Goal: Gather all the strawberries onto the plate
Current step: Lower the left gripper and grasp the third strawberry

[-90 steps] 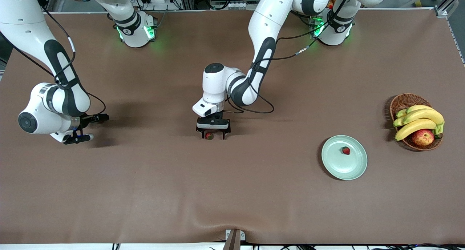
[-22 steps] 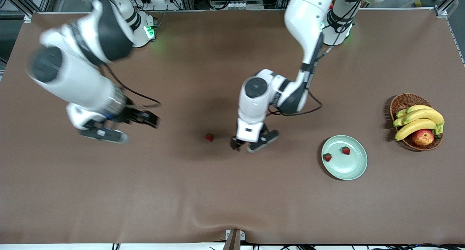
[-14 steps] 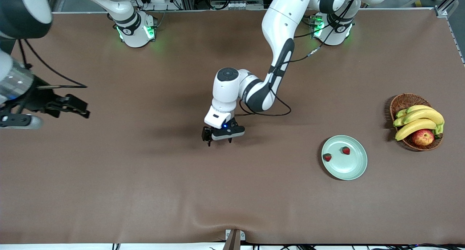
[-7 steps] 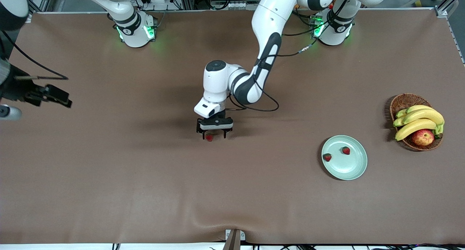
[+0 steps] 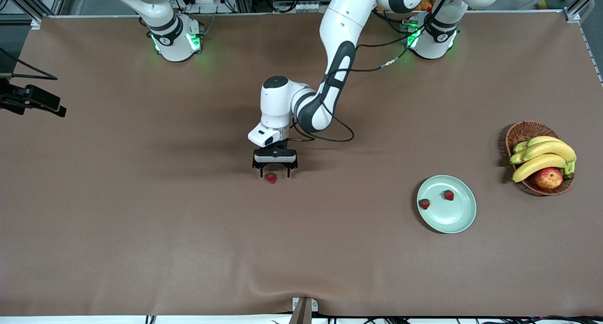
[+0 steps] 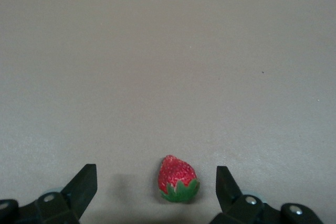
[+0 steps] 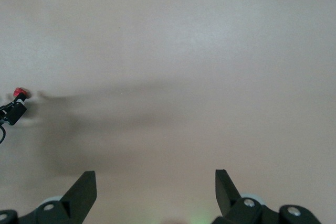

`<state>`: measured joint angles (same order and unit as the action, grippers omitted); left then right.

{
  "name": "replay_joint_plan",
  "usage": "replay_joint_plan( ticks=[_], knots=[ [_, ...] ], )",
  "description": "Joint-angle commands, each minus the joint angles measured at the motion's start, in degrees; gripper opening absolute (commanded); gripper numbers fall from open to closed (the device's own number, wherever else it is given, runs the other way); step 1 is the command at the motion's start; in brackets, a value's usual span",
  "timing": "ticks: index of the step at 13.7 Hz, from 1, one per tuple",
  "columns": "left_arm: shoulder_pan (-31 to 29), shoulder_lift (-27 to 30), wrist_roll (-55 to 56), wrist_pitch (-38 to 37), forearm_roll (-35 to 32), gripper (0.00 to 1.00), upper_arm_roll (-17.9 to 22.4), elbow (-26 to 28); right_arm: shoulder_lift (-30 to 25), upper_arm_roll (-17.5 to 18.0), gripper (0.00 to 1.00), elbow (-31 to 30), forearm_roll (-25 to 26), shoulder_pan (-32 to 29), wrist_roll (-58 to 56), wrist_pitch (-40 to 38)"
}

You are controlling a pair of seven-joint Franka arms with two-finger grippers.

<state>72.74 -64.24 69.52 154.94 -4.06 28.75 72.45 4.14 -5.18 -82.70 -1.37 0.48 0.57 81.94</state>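
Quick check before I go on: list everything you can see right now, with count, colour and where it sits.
Strawberries: three, red with green caps; two on the plate, one on the table mid-way along, between the left gripper's fingers.
Plate: one, pale mint green; toward the left arm's end of the table, nearer the front camera than the basket.
Basket: one, brown wicker; at the left arm's end.
Bananas: one bunch, yellow with green tips; in the basket.
Apple: one, red-yellow; in the basket.
Table: one, brown cover.
Left gripper: black, open; down around the lone strawberry.
Right gripper: black, open; raised over the right arm's end, waiting.
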Motion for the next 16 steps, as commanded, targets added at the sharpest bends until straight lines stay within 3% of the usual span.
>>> replay_joint_plan(
  ticks=[1, 6, 7, 11, 12, 16],
  knots=[
    [1.00, -2.03, 0.62, 0.54, -1.21, 1.00, 2.18, -2.31, -1.94, 0.08, 1.00, -4.04, 0.93, -1.88, -0.84, 0.67],
    [1.00, -3.00, 2.01, 0.80, -1.21, 1.00, 2.18, -2.40, -1.94, -0.01, 1.00, -5.89, 1.01, -2.68, -0.66, 0.41],
    [1.00, -2.91, 2.98, 1.59, -1.21, 0.94, 2.18, -2.40, -1.94, -0.01, 1.00, -5.89, 1.01, -2.68, -0.49, 0.32],
    [1.00, -2.91, 3.69, 1.68, -1.21, 0.11, 2.27, -2.40, -2.12, -0.01, 1.00, -5.72, 1.10, -2.50, -0.75, 0.41],
    [1.00, -2.91, 3.69, 1.68, -1.21, 0.00, 2.27, -2.40, -2.20, -0.01, 1.00, -5.80, 1.28, -2.41, -0.75, 0.41],
    [1.00, -2.56, 8.51, 1.68, -1.21, 0.00, 2.27, -2.23, -2.12, -0.01, 1.00, -5.72, 1.37, -2.59, -0.92, 0.32]
  ],
)
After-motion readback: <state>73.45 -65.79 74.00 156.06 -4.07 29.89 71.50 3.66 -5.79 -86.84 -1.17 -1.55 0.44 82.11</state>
